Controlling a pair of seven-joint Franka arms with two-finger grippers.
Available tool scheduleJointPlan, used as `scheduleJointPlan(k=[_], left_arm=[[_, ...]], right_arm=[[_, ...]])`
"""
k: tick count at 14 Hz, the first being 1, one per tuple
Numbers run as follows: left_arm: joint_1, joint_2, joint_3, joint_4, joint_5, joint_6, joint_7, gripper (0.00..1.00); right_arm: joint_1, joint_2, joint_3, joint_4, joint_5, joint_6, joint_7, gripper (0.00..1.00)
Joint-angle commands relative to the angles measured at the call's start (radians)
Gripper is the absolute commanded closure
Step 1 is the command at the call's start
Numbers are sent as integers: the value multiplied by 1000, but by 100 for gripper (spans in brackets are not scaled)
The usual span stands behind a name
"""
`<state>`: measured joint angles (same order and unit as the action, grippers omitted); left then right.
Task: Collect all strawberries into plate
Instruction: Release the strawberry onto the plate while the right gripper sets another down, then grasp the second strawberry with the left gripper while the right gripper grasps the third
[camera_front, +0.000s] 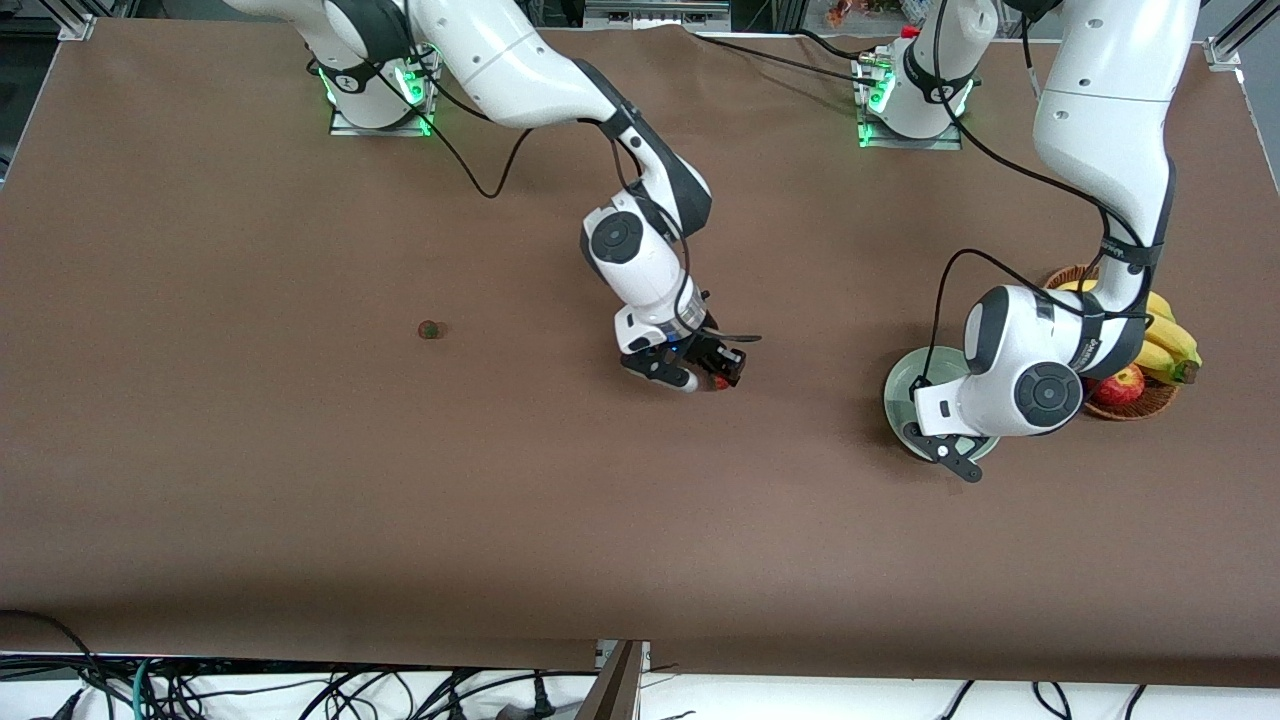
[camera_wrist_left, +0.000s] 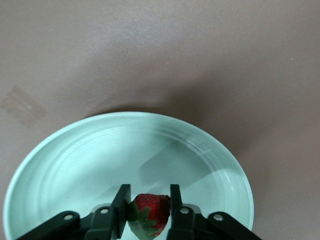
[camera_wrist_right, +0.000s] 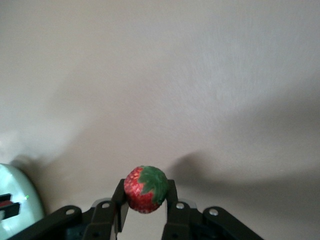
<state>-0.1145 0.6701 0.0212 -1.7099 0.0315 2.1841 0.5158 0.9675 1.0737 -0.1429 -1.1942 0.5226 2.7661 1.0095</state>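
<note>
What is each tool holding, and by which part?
Each holds a strawberry by its sides: the left tool, strawberry, over the plate; the right tool, strawberry, over bare table.

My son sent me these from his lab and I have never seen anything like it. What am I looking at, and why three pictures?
These are two white robot arms bolted to a brown table. The wide picture looks down from a high camera; the other two come from small cameras on each arm's wrist.

The left gripper hangs over a pale green plate with a strawberry between its fingers. The right gripper is over the middle of the table, shut on a second strawberry. A third strawberry lies on the table toward the right arm's end. Beside the plate stands a basket with bananas and an apple.
</note>
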Motion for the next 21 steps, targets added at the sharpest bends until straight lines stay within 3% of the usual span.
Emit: scheduleJointPlan(k=[1, 3, 4, 6, 9, 12, 14, 17, 21], left_arm=[[10, -4, -7, -1, 7, 14, 20, 0], [7, -23, -14, -1, 7, 2, 16, 0], [6, -43, -17, -1, 7, -1, 13, 0], [-5, -85, -18, 7, 5, -50, 0, 0], [-7, -150, -43, 19, -2, -89, -86, 0], [-19, -138, -148, 22, -48, -87, -343, 0], [-88, -101, -168, 65, -48, -60, -518, 0], [-175, -32, -168, 128, -59, 50, -728, 0], [-240, 66, -168, 133, -61, 308, -836, 0]], right_arm=[[0, 45, -9, 56, 7, 18, 6, 67], [-6, -4, -23, 56, 2, -44, -3, 29], [-10, -49, -61, 59, -1, -175, -3, 1], [-12, -150, -157, 68, 2, -430, -17, 0], [-53, -253, -208, 68, -15, -661, -99, 0], [-58, -334, -354, -22, -29, -862, -378, 0], [-58, -395, -444, -167, -29, -890, -611, 0], [-56, -506, -538, -454, -27, -824, -892, 0], [-56, -623, -555, -730, -26, -710, -971, 0]])
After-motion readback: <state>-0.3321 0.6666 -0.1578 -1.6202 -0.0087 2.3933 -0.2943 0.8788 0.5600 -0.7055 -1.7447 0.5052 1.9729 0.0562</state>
